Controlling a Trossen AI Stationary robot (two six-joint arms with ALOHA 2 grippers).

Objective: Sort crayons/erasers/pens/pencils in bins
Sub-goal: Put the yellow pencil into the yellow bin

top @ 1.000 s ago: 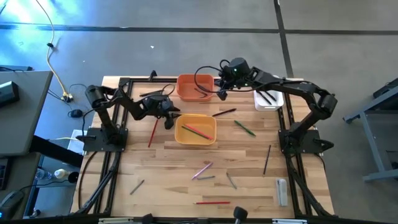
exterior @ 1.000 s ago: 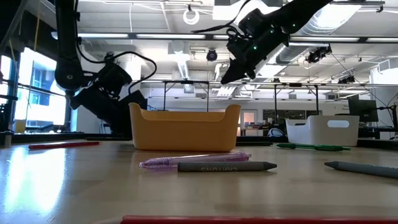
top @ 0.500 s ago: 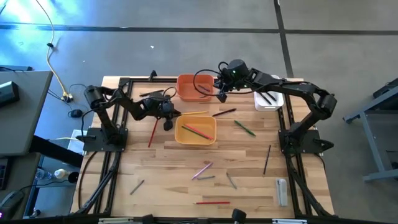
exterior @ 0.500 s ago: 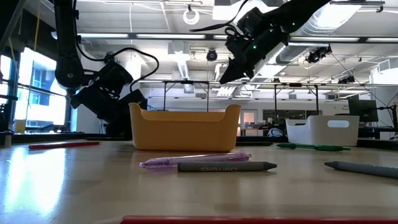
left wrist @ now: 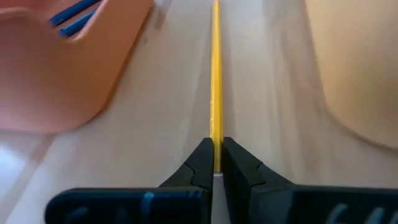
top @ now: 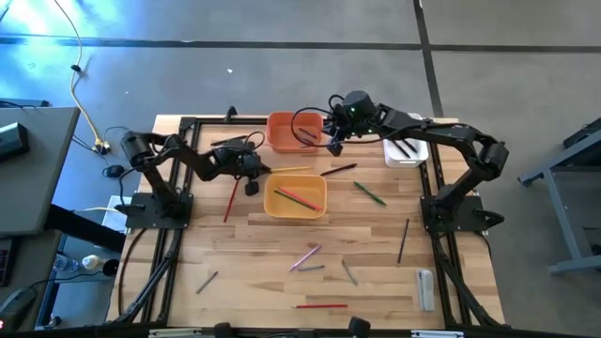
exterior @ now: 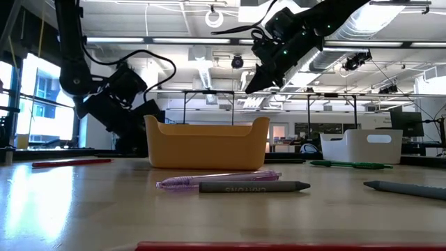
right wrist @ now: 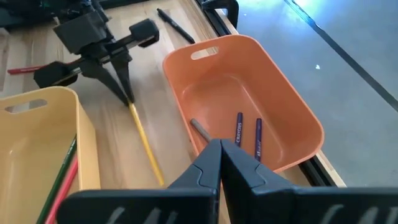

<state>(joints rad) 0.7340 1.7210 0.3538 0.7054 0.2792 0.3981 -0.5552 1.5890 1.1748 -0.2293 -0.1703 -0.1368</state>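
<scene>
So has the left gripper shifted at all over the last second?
Yes, slightly. In the high view the left gripper has drawn back a little from the yellow-orange bin, jaws now shut on the yellow pencil lying between that bin and the orange bin.

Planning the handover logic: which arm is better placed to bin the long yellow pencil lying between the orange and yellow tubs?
Left. The left gripper is shut on the yellow pencil; the right gripper hangs shut, empty, above the orange plastic tub.

A long, thin yellow pencil (left wrist: 216, 81) lies flat on the wooden tabletop between a rounded orange plastic bin (top: 293, 131), which holds two blue crayons (right wrist: 247, 137) and a grey stick (right wrist: 200, 131), and a yellow-orange bin (top: 295, 197) holding red and green pencils (top: 297, 197). A narrower white bin (top: 406, 151) holds dark pens.
</scene>
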